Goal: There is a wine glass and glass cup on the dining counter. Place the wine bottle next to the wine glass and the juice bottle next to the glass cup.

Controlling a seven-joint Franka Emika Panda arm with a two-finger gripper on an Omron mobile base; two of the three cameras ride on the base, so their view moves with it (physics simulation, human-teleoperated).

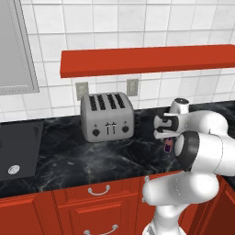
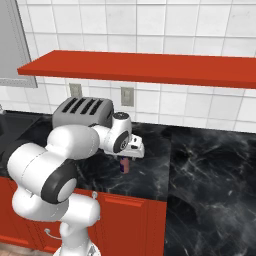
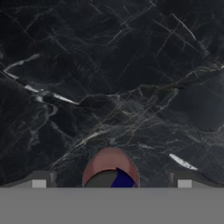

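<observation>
We see a broad black, white-veined dining counter [image 1: 69, 160] running over red drawer fronts, with a tiled wall and a long red shelf [image 1: 147, 60] behind it. A silver four-slot toaster [image 1: 107, 117] stands at the back of the counter, to the left of our white arm.

Our arm reaches forward over the counter and its hand points down. Our gripper [image 2: 126, 159] hangs straight above the juice bottle [image 2: 125, 165], a small purplish-pink bottle standing upright on the marble, near the front edge. In the hand view the juice bottle sits at the bottom centre, seen from the top, squarely between the two dark fingertips [image 3: 39, 178].

The jaws stand wide apart, one on each side of the bottle and clear of it; nothing is held.

The bottle's long axis is vertical and in line with our hand, so we judge that a straight drop would bring the fingers round it.
</observation>
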